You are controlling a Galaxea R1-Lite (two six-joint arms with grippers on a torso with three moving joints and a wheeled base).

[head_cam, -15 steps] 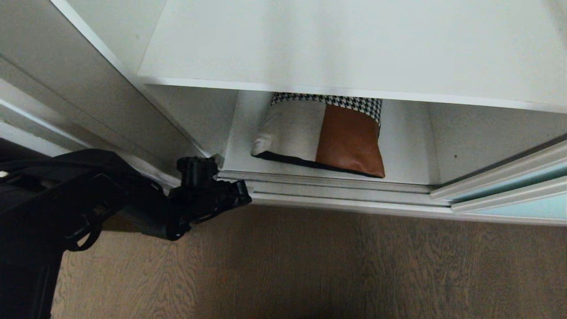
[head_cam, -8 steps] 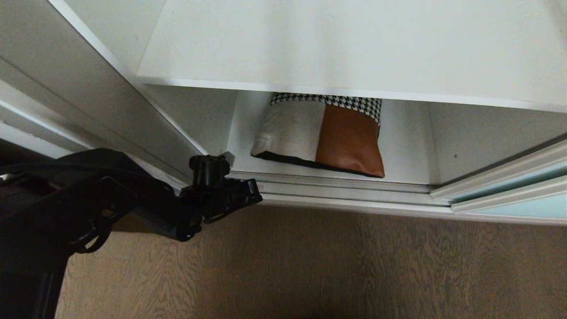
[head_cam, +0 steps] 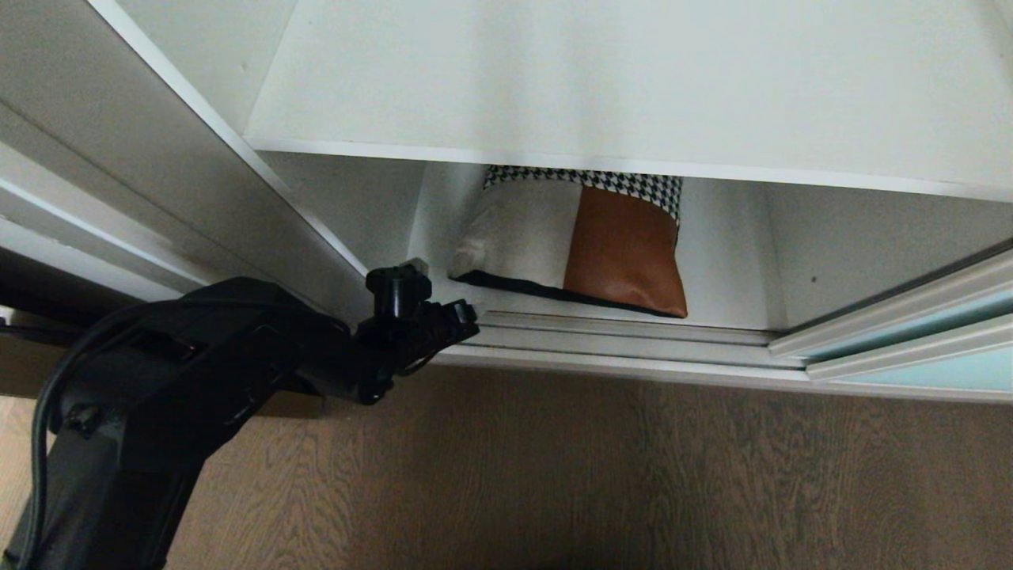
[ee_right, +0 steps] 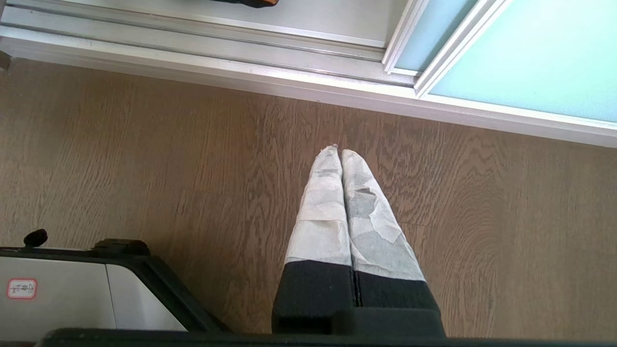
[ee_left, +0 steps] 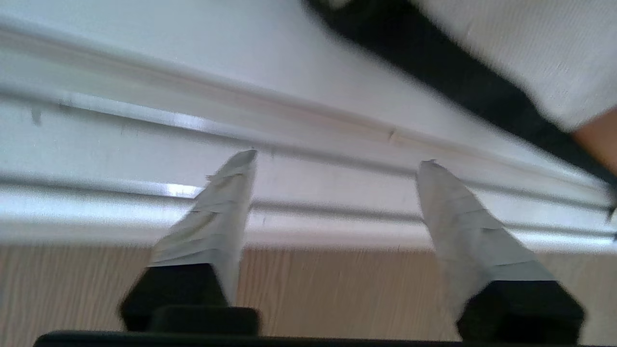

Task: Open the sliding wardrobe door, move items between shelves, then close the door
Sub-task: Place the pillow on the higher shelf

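Head view: my left gripper [head_cam: 467,315] sits at the door track [head_cam: 617,336], near the patchwork cushion [head_cam: 578,245]. Jaws wide apart, holding nothing. Right gripper [ee_right: 337,153] pressed closed, empty, over the floor [ee_right: 144,154].

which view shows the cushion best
The head view: the cushion lies on the lower shelf, its beige, brown and houndstooth patches showing. The left wrist view catches only a blurred corner; the right wrist view barely a sliver at its edge.
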